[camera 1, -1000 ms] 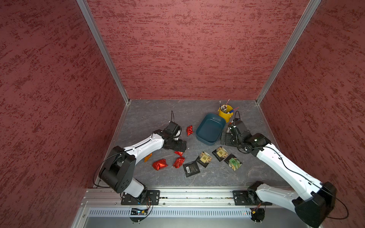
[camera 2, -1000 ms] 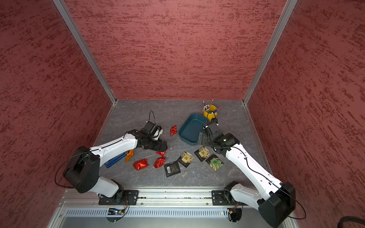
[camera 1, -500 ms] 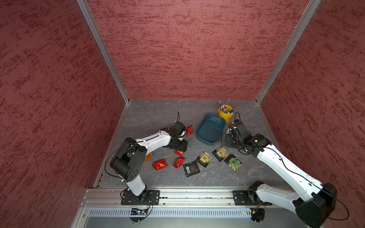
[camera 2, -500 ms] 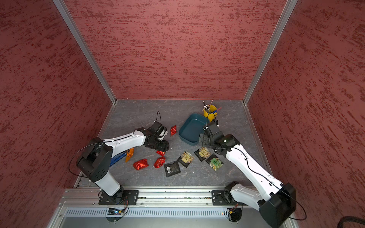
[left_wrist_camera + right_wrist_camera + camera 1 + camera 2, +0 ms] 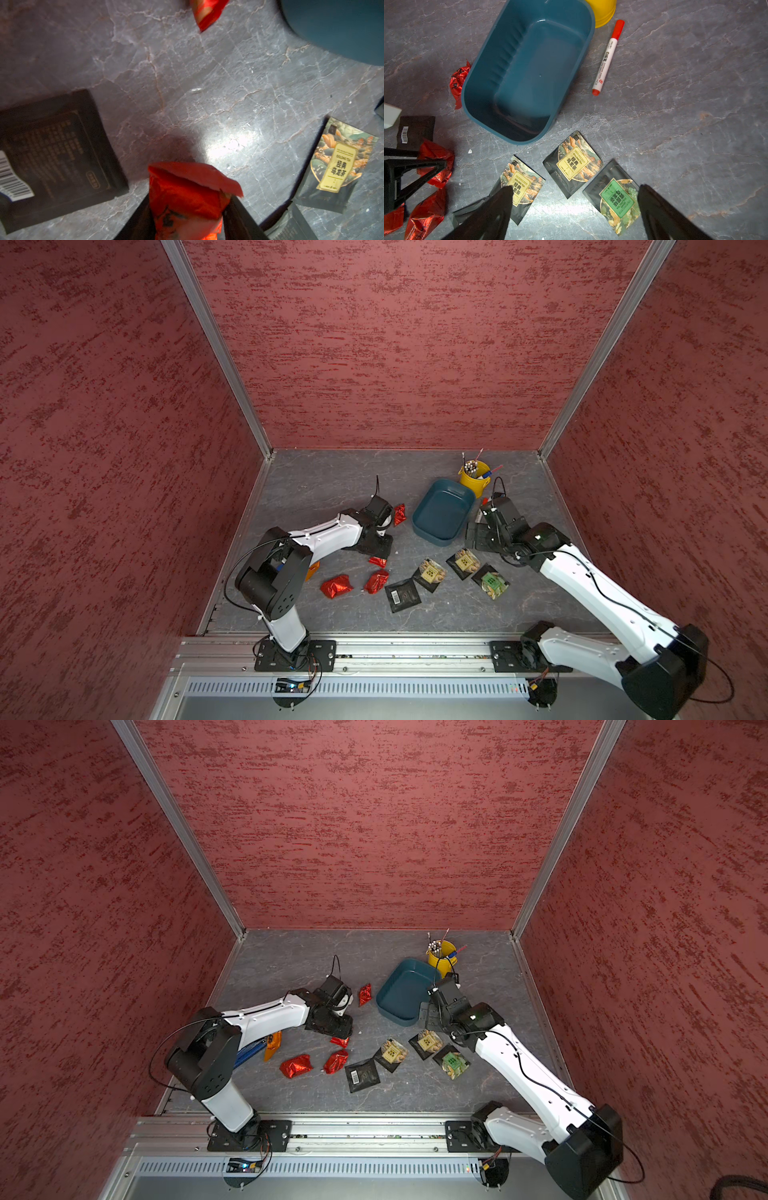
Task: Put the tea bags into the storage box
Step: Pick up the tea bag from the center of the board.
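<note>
The box [image 5: 533, 68] is smooth, glossy teal plastic. The red packet [image 5: 187, 193] is crinkled shiny foil. At the box's six o'clock, black sachets [image 5: 572, 164] look matt. The table [image 5: 675, 104] looks stone-like, faintly shiny.

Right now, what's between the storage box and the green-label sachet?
A yellow-label black sachet lies flat there, apart from the storage box and next to the green-label sachet. The right wrist view shows it best.

Loose tea bags [image 5: 336, 586] beside teal box [image 5: 432, 536]
</note>
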